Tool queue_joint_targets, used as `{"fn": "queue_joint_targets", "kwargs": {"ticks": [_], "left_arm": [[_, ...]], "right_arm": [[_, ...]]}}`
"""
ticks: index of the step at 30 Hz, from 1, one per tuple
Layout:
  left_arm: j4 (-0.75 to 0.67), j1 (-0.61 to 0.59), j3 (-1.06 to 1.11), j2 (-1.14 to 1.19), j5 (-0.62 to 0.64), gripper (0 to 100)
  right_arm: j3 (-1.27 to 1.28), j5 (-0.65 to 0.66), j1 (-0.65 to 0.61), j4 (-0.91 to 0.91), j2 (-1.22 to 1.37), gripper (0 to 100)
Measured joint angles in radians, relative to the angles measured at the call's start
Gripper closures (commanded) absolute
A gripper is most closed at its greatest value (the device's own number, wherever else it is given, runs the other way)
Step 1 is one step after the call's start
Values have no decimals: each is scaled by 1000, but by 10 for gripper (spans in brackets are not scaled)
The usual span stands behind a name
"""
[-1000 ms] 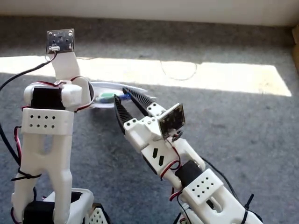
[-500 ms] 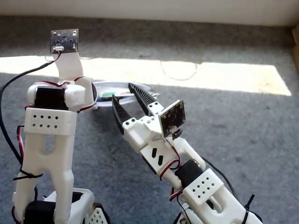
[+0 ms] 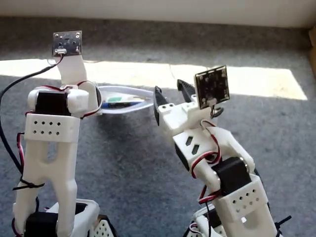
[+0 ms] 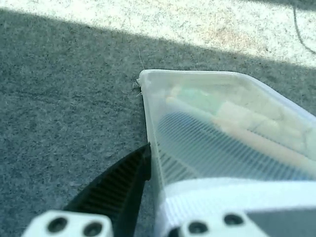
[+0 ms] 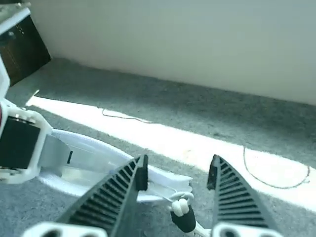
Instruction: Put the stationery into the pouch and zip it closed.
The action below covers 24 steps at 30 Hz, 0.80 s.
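The right gripper [image 5: 177, 168], jaws apart and empty, has swung to the pouch's [image 4: 222, 138] end. The zipper pull [image 5: 181, 213] lies just ahead between them. The left gripper [image 4: 150, 165] clamps the pouch, so zipping looks next.

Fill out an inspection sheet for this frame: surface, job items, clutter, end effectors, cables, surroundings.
Surface: grey carpet with a sunlit strip across it.
Job's things: translucent pouch with stationery inside; zipper pull at one end; cannot tell how far it is zipped.
Clutter: nothing seen.
End effectors: left end effector clamped on the pouch's edge; right end effector open, the zipper pull in line between its fingers, not gripped.
Cables: thin cord on the sunlit carpet; red and black wires on the arms.
Surroundings: pale wall behind; dark furniture at one side.
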Motion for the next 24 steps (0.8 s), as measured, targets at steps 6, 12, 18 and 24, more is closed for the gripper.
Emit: {"fn": "queue_joint_targets", "kwargs": {"ticks": [6,12,18,24], "left_arm": [[0,0,0,0,0,992],[-2,0,21,-8,0,992],[-6,0,21,-8,0,992],[-6,0,21,-8,0,992]], "right_arm": [[-60,0,3,155,0,800],[35,0,3,195,-6,800],[219,83,3,176,-172,800],[551,152,5,-81,-316,800]]}}
